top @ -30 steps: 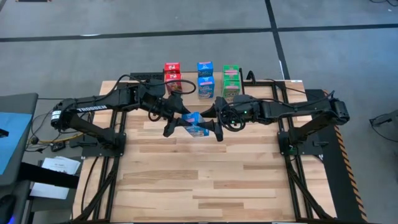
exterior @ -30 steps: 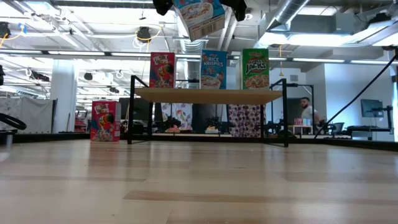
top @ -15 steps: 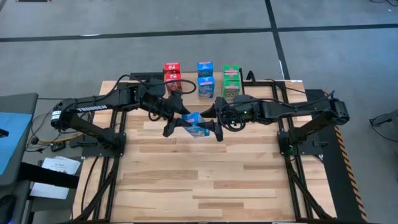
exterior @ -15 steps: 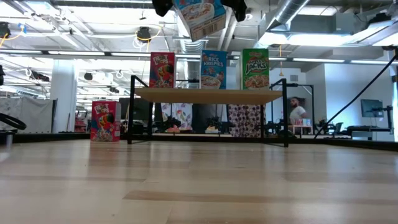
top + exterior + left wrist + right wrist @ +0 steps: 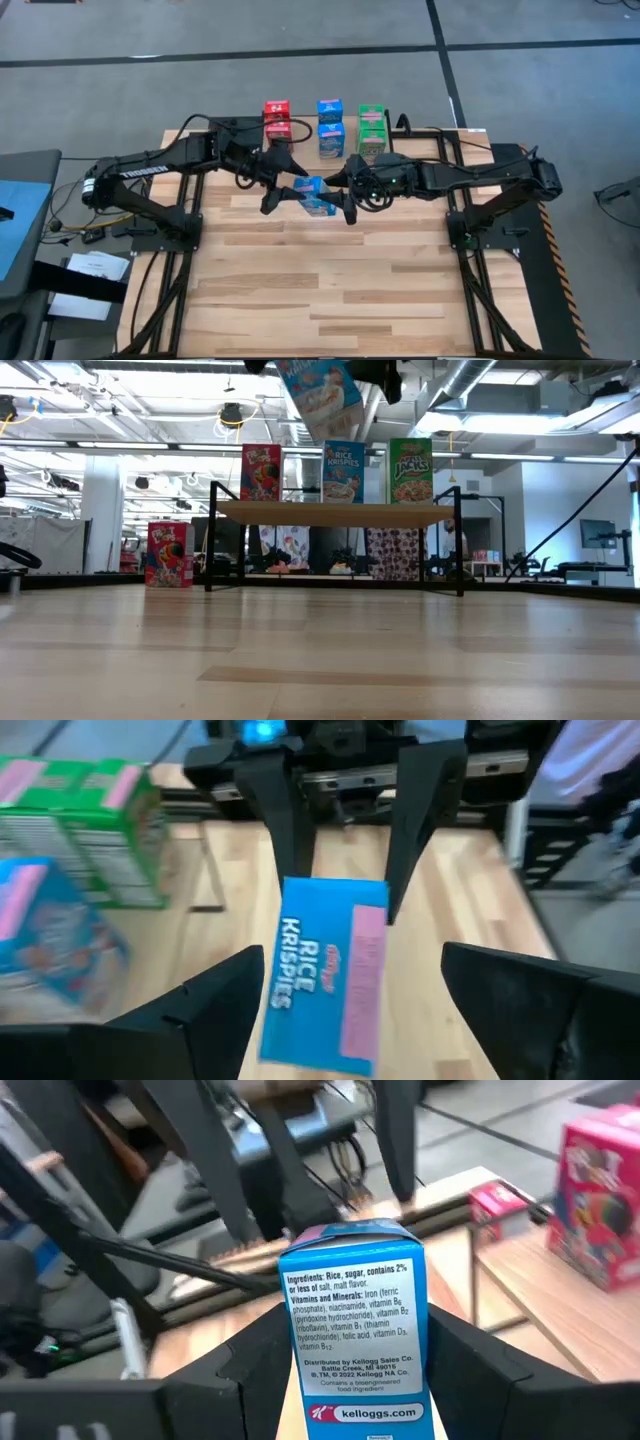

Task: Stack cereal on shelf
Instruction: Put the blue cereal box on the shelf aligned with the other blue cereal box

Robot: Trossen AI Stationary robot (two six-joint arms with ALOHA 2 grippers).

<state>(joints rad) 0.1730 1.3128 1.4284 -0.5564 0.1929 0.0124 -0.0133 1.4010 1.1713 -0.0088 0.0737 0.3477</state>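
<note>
Handover in mid-air, just short of the shelf!
The right gripper (image 5: 335,204) pinched the light, stiff blue cardboard cereal box (image 5: 315,195) by its flat sides; the left gripper (image 5: 281,187) stood spread.

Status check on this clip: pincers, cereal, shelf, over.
Left pincer open, clear of the blue box. Right pincer shut on it, aloft before the shelf. One red box on the table. Nothing in the way.

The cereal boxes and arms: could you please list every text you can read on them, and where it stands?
"RICE KRISPIES": held blue box, and blue box on the shelf.
"JACKS": green box on the shelf.
"Ingredients: Rice, sugar, contains 2% or less of salt, malt flavor" and "kelloggs.com": held blue box's side panel.
"TROSSEN": left arm.
Red boxes: print too small to read.
</note>
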